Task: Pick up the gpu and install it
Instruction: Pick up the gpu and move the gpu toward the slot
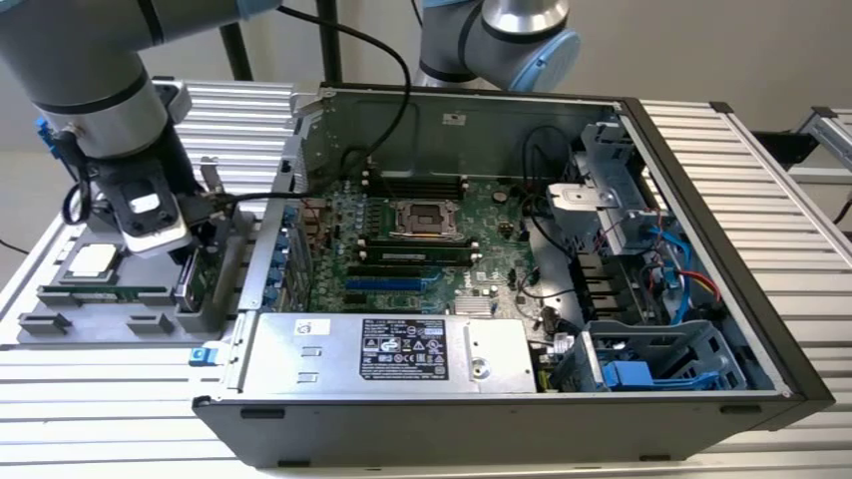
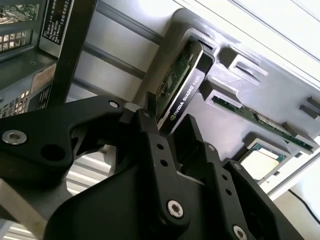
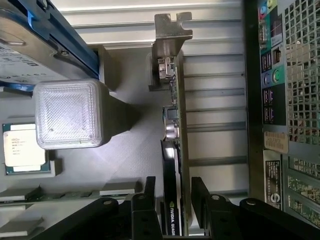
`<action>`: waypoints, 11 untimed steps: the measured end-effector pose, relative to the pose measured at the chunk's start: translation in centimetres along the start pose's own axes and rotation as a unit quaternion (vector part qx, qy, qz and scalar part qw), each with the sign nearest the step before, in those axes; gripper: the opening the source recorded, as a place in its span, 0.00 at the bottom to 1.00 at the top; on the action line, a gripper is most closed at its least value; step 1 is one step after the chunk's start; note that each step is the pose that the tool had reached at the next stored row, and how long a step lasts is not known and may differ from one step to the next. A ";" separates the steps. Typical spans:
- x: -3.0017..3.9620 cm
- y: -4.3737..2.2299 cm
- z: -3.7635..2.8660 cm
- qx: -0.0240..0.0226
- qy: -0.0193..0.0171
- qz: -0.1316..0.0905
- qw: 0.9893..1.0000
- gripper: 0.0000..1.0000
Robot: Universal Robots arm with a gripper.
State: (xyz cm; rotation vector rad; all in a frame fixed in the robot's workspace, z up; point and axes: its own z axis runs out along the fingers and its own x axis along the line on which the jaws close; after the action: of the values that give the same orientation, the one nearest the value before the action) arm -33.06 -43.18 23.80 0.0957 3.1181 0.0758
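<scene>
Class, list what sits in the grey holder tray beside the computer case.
Seen: the gpu standing on edge with the open end effector straddling it, a memory stick, a processor chip. The arm hides part of the tray in the exterior view.

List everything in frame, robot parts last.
gpu: one, green with black cooler, on edge in the tray.
cpu: one, silver on green, flat in the tray.
memory stick: one, green, on edge in the tray.
hard drive: one, silver with blue frame, near the cpu.
tray: one, grey, at the exterior view's left of the case.
computer case: one, black, open, on the table.
motherboard: one, green, inside the case.
power supply: one, silver, inside the case.
table: one, silver, ribbed, under everything.
arm: one, grey, above the tray.
gripper: one, black, open, a jaw either side of the gpu.
</scene>
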 end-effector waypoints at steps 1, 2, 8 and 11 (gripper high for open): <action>0.00 0.00 0.03 0.000 0.000 -0.001 1.000 1.00; 0.00 0.00 0.07 0.000 0.000 -0.002 1.000 1.00; 0.01 -0.01 0.29 0.000 0.001 -0.011 1.000 1.00; 0.01 -0.01 0.36 0.000 0.001 -0.011 1.000 1.00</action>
State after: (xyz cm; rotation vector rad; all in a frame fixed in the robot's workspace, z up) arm -33.06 -43.18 23.44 0.0614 3.1195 0.0757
